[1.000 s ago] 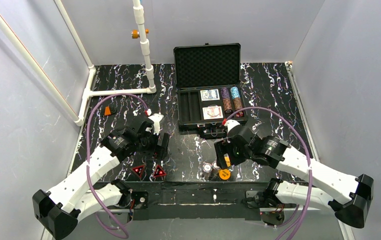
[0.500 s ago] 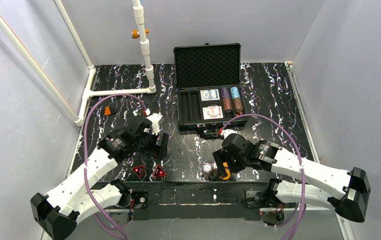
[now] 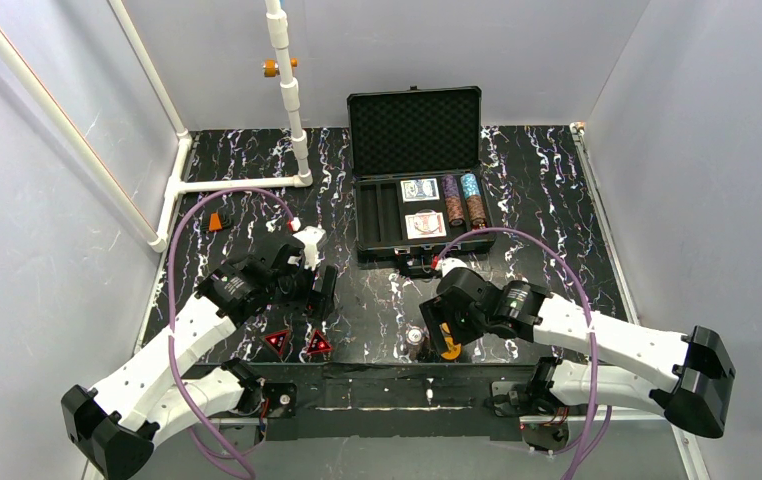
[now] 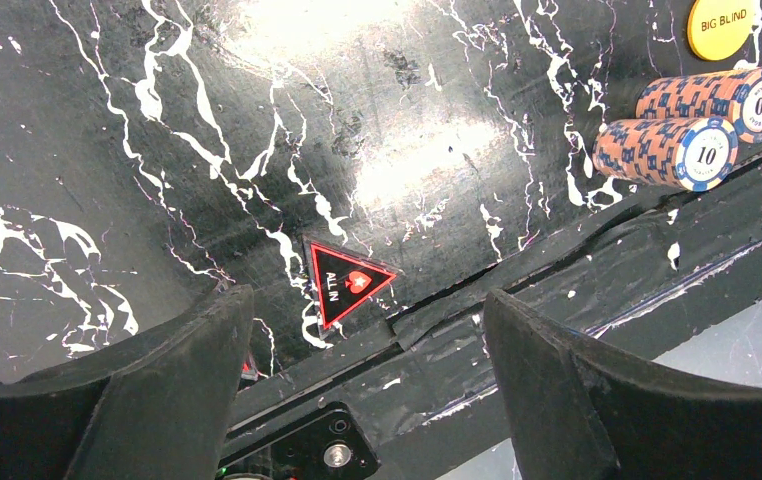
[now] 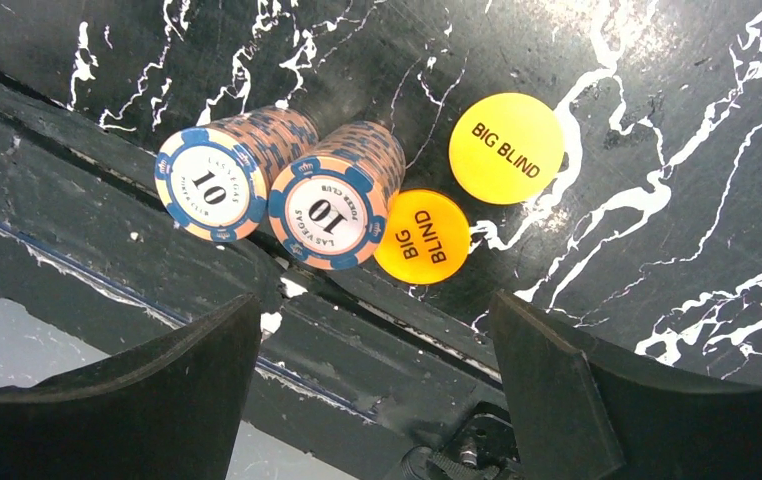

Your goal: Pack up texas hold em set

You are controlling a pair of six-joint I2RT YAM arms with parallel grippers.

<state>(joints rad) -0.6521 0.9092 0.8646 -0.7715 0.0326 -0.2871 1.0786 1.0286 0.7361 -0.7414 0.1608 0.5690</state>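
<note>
Right gripper (image 5: 372, 305) wide open above two chip stacks (image 5: 335, 212) and orange discs (image 5: 506, 148) near table edge, left gripper (image 4: 367, 300) wide above triangle (image 4: 347, 286), open case (image 3: 415, 130) far.

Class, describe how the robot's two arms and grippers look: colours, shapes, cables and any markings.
The left arm and right arm share white shell links, black joints and black angular elbow caps. A purple cable loops along each. The left gripper and right gripper have broad matte-black fingers. No markings are readable.
</note>
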